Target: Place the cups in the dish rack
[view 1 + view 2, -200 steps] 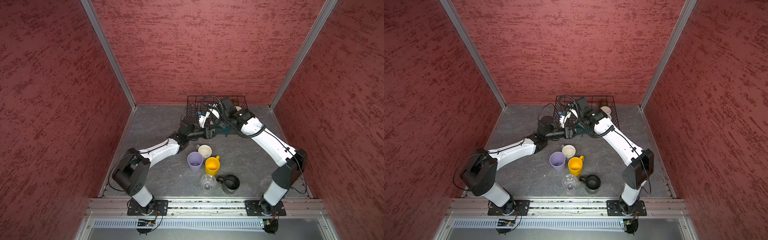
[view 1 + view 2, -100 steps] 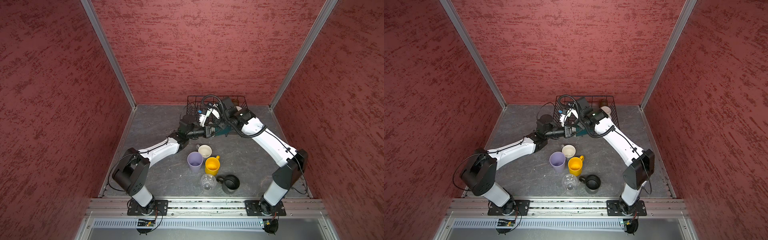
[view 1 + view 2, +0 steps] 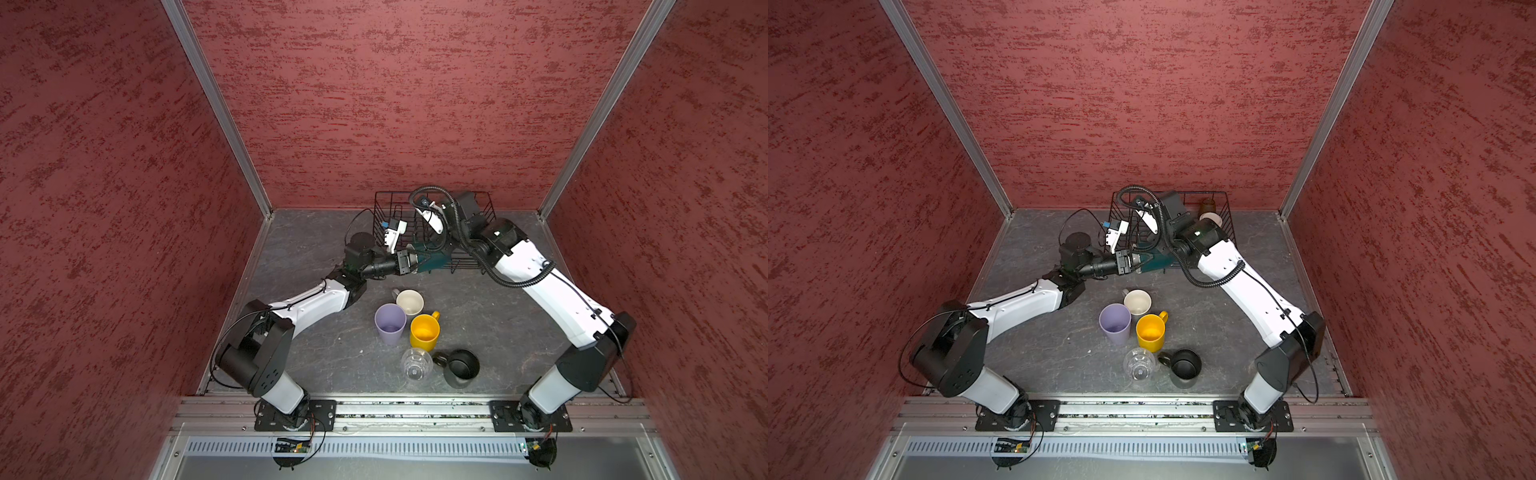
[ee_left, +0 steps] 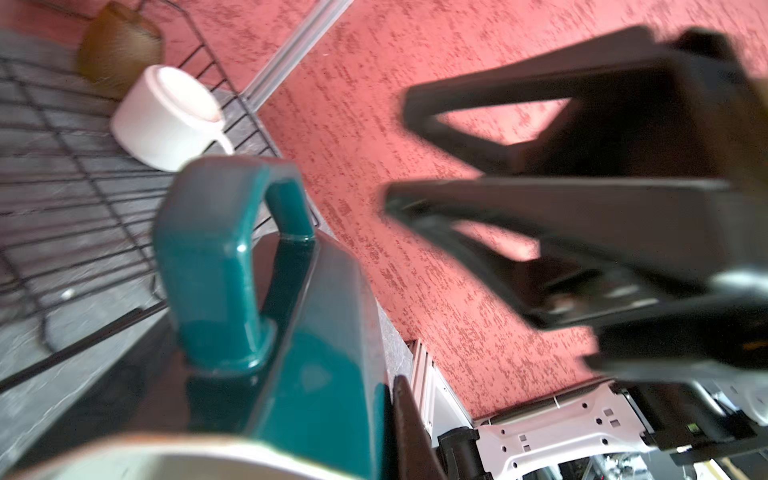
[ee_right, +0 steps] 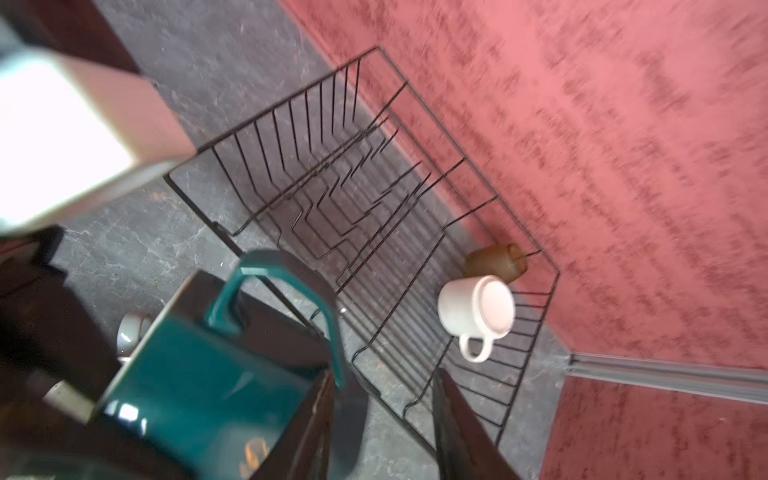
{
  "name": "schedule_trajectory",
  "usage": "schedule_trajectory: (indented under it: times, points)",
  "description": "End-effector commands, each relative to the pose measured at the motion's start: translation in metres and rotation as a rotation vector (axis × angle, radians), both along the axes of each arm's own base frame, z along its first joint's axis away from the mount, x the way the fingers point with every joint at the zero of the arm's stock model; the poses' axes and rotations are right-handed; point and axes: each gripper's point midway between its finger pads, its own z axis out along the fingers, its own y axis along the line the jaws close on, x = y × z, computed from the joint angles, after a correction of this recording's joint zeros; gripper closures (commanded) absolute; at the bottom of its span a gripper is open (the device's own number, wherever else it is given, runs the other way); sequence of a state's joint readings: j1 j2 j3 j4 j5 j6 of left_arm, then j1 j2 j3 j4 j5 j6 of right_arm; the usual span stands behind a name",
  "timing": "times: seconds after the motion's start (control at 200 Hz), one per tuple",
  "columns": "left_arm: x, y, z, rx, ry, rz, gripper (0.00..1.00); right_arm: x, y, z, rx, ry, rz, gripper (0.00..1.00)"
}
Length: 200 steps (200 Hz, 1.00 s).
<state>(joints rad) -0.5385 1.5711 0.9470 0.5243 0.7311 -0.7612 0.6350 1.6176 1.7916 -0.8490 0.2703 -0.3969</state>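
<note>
The grey surface [image 3: 311, 249] carries the black wire dish rack [image 3: 395, 192] against the back wall, and both arms reach in to its near side. The left tool [image 3: 411, 262] is clamped on the rim of the teal mug [image 3: 432, 261], holding it on its side at the rack's near rail with its handle toward the rack. The right tool [image 5: 382, 374] has its jaws apart just beside that handle; whether it touches the mug I cannot tell. In both top views 5 cups stand grouped on the surface nearer the arm bases, well apart from the rack: the lilac tumbler [image 3: 390, 322], yellow mug [image 3: 424, 330], black mug [image 3: 461, 365], grey mug with a cream inside [image 3: 409, 301] and clear glass [image 3: 416, 363]. 2 cups sit in the rack's far right corner: the white mug [image 5: 478, 307], seemingly mouth down, and just beside it the amber glass [image 5: 496, 262].
</note>
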Motion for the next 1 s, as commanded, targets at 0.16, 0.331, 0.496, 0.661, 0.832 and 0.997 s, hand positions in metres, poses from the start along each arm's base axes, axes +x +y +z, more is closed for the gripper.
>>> schedule_trajectory:
  times: [0.16, 0.331, 0.496, 0.661, 0.832, 0.997]
  points:
    - [-0.013, 0.021, 0.074, -0.181, -0.19, -0.022, 1.0, -0.025, 0.009, 0.056, 0.269, -0.085, 0.061, 0.3]
    - [-0.017, 0.042, 0.104, -0.304, -0.21, -0.074, 1.0, -0.056, 0.001, 0.106, 0.608, -0.11, 0.104, 0.05]
    - [-0.02, 0.057, 0.125, -0.407, -0.179, -0.146, 1.0, -0.084, 0.005, 0.117, 0.854, 0.034, 0.205, 0.01]
    - [-0.012, 0.062, 0.128, -0.459, -0.044, -0.213, 1.0, -0.091, 0.003, 0.113, 0.999, 0.164, 0.275, 0.01]
    - [-0.019, 0.058, 0.131, -0.438, -0.01, -0.271, 1.0, -0.092, -0.01, 0.109, 1.069, 0.181, 0.335, 0.01]
    - [-0.024, 0.056, 0.132, -0.423, 0.0, -0.301, 1.0, -0.087, -0.007, 0.09, 1.099, 0.316, 0.412, 0.06]
